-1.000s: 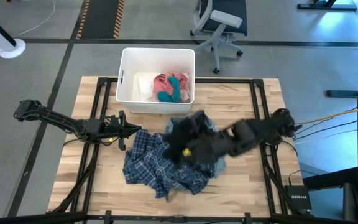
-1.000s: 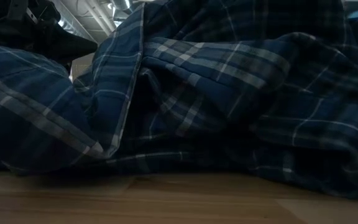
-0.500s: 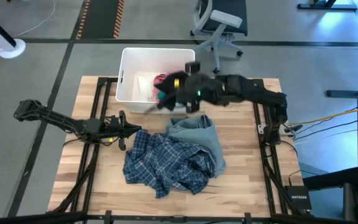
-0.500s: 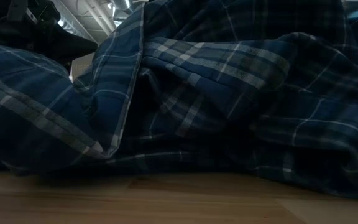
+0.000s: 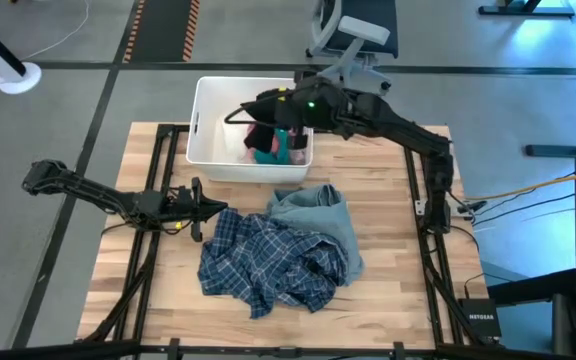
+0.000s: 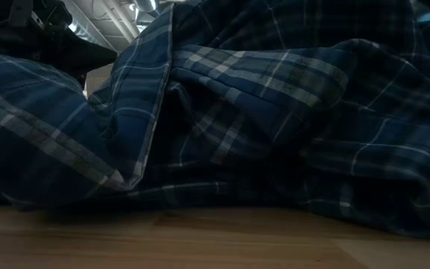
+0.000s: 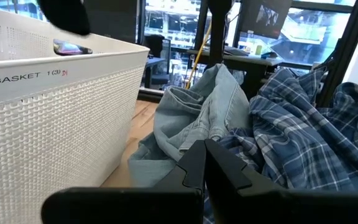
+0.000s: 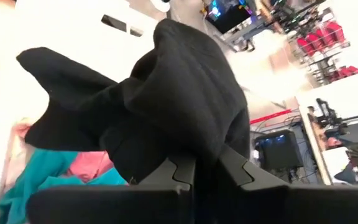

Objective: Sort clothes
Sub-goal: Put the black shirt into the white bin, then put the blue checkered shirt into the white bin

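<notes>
- The black garment [image 8: 160, 106] now hangs over the white bin [image 5: 204, 120], clamped between the fingers of the right gripper [image 5: 258, 112]; a second ago that gripper was high above the pile in the middle of the table, and half a second ago it was just at the bin's near edge.
- The right arm has swung from high over the table to a long reach across the bin's open top.
- The black piece is a soft, ribbed-looking knit, bunched where the fingers pinch it, with a pointed flap trailing off to one side.
- Below it inside the bin lie a teal item [image 5: 273, 150] and a pink item [image 8: 92, 167], touching each other; in the high view the hanging garment covers part of them.
- With the arm gone from the pile, the light blue denim piece [image 5: 318, 215] shows in full; it lies crumpled just in front of the bin.
- The navy-white plaid shirt [image 5: 268, 265] has not shifted: a rumpled heap in the middle of the wooden table [image 5: 388, 290], its edge overlapping the denim. It fills the low view with dark folds.
- The left gripper [image 5: 208, 208] has stayed where it was, fingers together and holding nothing, held above the table at the plaid shirt's left edge.
</notes>
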